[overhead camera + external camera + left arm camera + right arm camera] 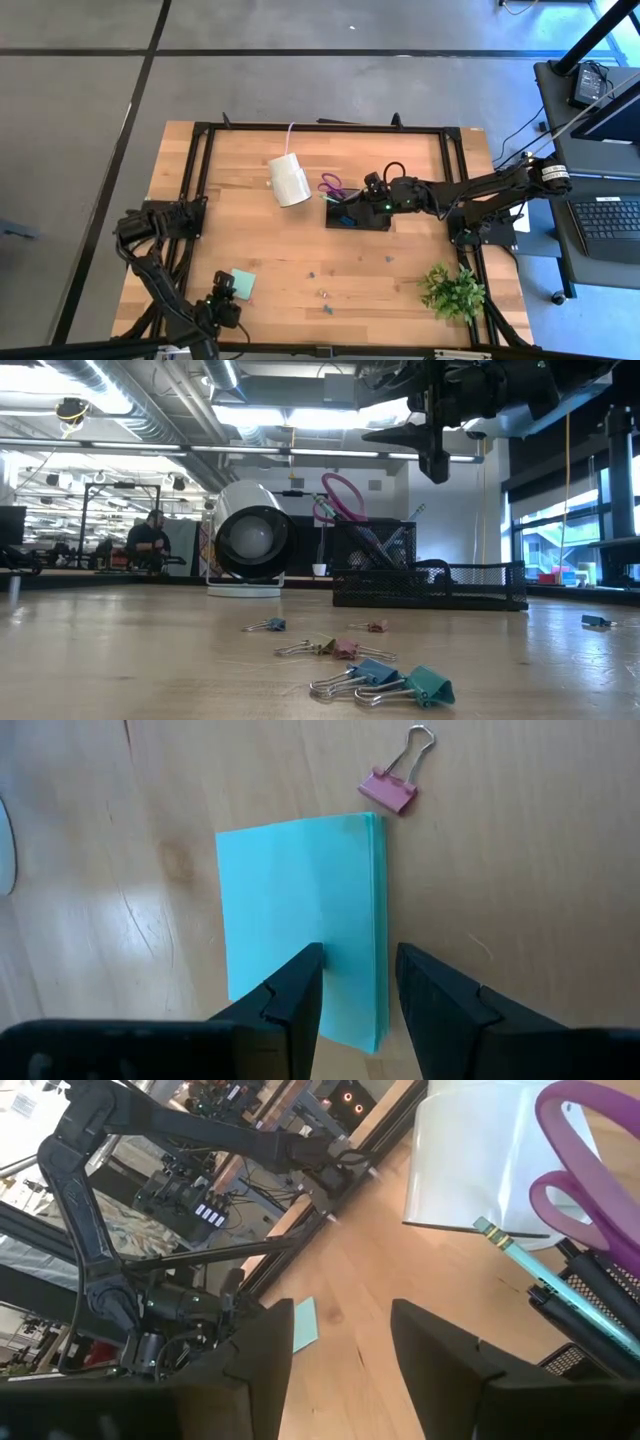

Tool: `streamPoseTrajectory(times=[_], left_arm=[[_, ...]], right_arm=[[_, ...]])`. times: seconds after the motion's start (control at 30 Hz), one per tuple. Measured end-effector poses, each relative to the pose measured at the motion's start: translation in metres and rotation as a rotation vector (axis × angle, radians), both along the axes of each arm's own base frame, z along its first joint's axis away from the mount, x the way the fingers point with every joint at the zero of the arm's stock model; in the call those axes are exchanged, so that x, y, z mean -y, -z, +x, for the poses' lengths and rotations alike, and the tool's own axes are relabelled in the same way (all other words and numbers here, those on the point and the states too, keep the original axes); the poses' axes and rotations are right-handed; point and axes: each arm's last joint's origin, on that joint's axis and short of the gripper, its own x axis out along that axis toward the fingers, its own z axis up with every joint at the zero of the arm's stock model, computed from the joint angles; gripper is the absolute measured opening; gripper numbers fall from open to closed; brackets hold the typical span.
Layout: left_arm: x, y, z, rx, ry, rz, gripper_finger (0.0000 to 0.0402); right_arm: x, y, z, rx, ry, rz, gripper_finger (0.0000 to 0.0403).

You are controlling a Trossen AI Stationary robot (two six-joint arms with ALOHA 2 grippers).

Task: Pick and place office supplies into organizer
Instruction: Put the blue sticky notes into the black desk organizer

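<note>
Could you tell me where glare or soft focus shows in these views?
Low view: bright ceiling lights wash out the top, the nearest binder clips look soft, and the organizer stands dark against the light. Left wrist view: window glare streaks the wood beside the sticky pad. Right wrist view: the scissors look soft.

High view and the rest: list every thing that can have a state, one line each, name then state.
Organizer: upright on the table, pen cup already filled.
Scissors: standing in the cup, purple handles up.
Sticky-note pad: flat on the table, left gripper open over it.
Right gripper: open, above the organizer.
White cylinder: held up on its stand.
Binder clips: loose on the table.
</note>
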Motion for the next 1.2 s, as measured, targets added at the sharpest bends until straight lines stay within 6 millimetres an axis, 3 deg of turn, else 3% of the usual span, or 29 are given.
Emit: streamPoseTrajectory(times=[0.57,0.93,1.2], left_arm=[[0.0023,0.0034,0.0001,-0.006,-0.005,-0.048,0.0028],[0.0022,0.0038,-0.0002,-0.018,0.017,-0.040,0.0033],[0.0037,0.0045,-0.0003,-0.049,0.009,-0.073,0.0004]], right_arm=[[0.0000,0.0001,0.0000,0.000,0.000,0.000,0.0173],[-0.0037,0.0001,-0.0003,-0.001,-0.001,0.052,0.0173],[-0.0071,0.0001,-0.0005,-0.001,-0.015,0.055,0.0173]])
